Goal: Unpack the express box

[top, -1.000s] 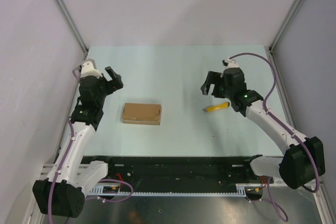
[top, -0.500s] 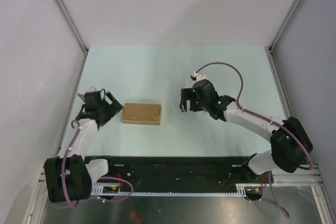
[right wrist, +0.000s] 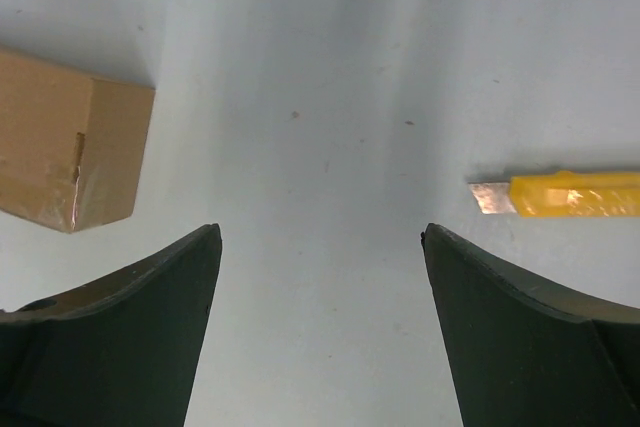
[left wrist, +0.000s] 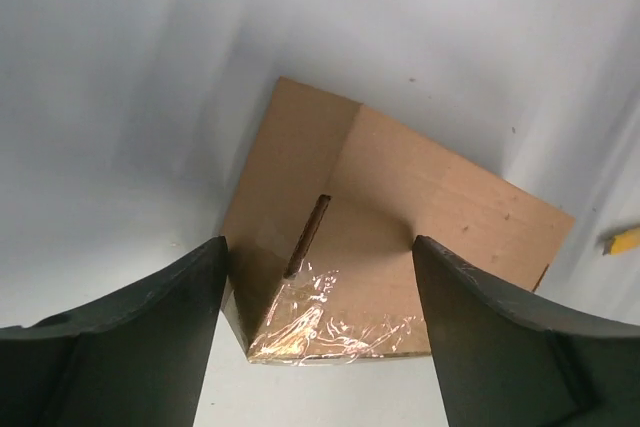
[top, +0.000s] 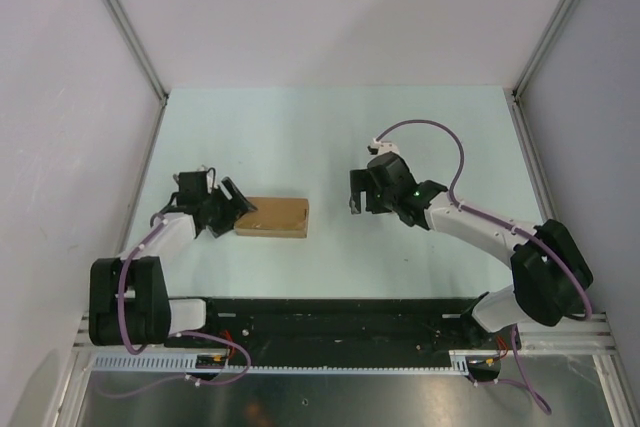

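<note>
The express box point(top: 272, 216) is a flat brown carton lying on the pale table. In the left wrist view its taped near end point(left wrist: 340, 322) sits between my fingers, with a slit in the top face. My left gripper point(top: 226, 210) stands open at the box's left end, its jaws on either side of a corner; the left finger point(left wrist: 150, 327) is nearly at the box's edge. My right gripper point(top: 354, 194) hangs open over bare table to the right of the box, with nothing between its fingers. The right wrist view shows the box point(right wrist: 65, 147) at far left.
A yellow utility knife point(right wrist: 565, 195) lies on the table just right of my right gripper; the right arm hides it in the top view. White walls with metal posts point(top: 130, 37) close in the table. A black rail point(top: 330, 312) runs along the near edge.
My left gripper dropped and moved right to the box's left end, its jaws narrowing a little. My right gripper swung left, away from the knife, toward the box.
</note>
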You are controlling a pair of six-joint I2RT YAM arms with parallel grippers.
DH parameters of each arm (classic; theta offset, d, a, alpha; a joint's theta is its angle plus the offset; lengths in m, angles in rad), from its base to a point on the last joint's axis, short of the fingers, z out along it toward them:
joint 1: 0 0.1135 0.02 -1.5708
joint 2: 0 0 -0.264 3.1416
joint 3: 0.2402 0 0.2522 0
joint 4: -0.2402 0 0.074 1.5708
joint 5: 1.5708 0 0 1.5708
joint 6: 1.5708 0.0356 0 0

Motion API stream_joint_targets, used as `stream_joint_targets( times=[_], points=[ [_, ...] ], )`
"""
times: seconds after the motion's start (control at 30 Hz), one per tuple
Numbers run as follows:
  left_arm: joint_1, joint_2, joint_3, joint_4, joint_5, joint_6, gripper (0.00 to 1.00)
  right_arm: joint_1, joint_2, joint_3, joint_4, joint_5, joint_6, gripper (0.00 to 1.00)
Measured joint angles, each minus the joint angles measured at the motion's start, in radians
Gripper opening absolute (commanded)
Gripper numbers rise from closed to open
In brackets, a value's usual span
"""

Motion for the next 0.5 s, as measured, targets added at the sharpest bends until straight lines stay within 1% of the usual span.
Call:
stream_joint_targets(
  times=[0.13, 0.23, 0.27, 0.37, 0.5],
  points=[
    [-0.037, 0.005, 0.018, -0.002, 0.006, 0.016, 0.74, -0.025, -0.010, 0.000, -0.039, 0.030, 0.009, 0.86],
    [-0.075, 0.040, 0.076, 0.001, 0.008, 0.046, 0.70, -0.042, -0.021, 0.000, -0.064, 0.048, 0.022, 0.86],
    [-0.088, 0.061, 0.104, 0.004, 0.009, 0.064, 0.69, -0.049, -0.026, -0.001, -0.070, 0.053, 0.027, 0.86],
    [-0.118, 0.141, 0.184, 0.025, 0.021, 0.112, 0.61, -0.069, -0.045, -0.006, -0.077, 0.061, 0.041, 0.86],
    [-0.160, 0.286, 0.276, 0.060, 0.084, 0.169, 0.57, -0.101, -0.081, -0.027, -0.087, 0.066, 0.065, 0.86]
  ],
)
